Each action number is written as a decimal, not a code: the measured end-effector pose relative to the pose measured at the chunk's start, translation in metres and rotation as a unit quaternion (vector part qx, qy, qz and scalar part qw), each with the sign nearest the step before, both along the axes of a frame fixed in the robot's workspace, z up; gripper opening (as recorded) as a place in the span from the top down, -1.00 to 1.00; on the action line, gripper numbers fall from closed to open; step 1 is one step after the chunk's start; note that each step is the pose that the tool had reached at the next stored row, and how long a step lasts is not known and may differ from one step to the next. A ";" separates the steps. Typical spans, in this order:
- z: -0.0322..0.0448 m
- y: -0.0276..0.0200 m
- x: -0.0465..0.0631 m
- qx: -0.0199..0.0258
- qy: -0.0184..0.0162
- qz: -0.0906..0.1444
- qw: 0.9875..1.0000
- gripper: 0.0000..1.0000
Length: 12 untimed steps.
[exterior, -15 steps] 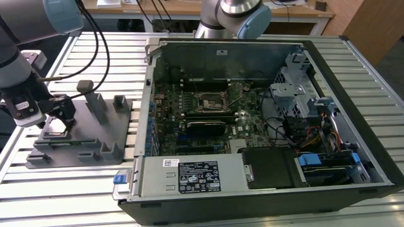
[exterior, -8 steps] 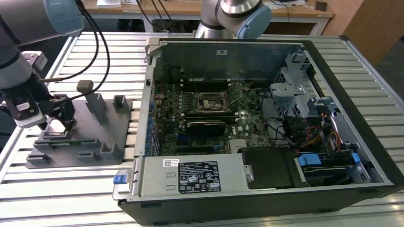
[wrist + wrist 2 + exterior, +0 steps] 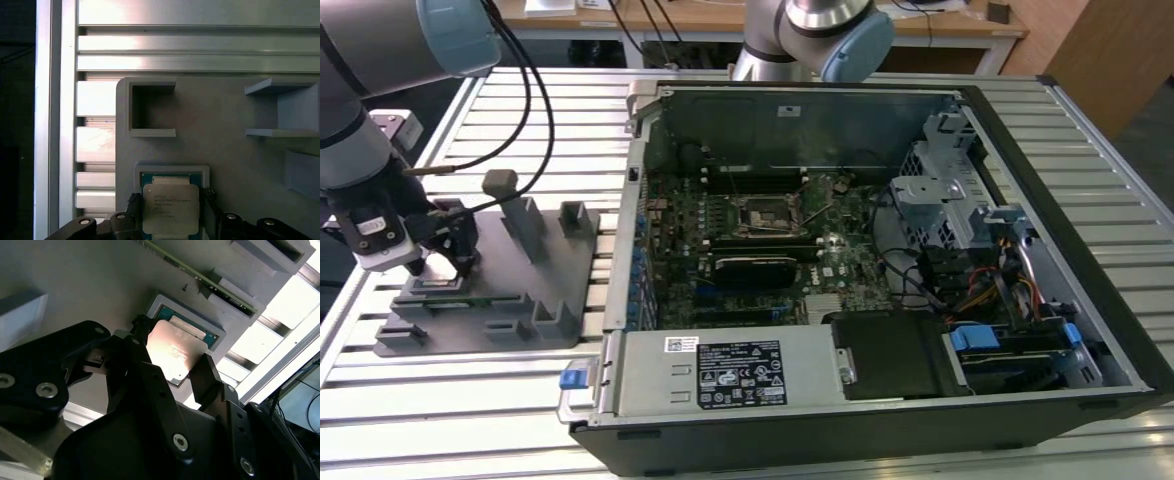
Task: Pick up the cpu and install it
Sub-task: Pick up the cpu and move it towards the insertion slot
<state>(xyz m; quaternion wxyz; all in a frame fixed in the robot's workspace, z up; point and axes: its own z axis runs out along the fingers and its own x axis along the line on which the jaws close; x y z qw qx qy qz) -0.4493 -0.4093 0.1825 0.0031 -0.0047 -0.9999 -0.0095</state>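
The claw (image 3: 174, 352) hangs low over a grey tray (image 3: 520, 310), part open and gripping nothing as far as can be seen. One of its fingers (image 3: 207, 375) stands on each side of the chip (image 3: 171, 207). The chip lies flat in a shallow square pocket of the tray, directly beneath the claw and between its tips.

To grasp it well, I judge the tips should meet two opposite edges squarely and lightly. The claw should stay centred so that the chip comes up level and does not catch on the pocket wall.

The tray rests on a slatted metal desk (image 3: 480, 400). An open computer case (image 3: 881, 300) lies well away from the claw, with its socket (image 3: 765, 213) showing on the board.
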 end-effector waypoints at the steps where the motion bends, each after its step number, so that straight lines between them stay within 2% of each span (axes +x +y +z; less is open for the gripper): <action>1: 0.0000 0.0000 0.000 0.000 0.000 0.000 1.000 -0.19; 12: 0.0033 -0.0001 0.000 0.001 0.000 0.000 1.000 -0.19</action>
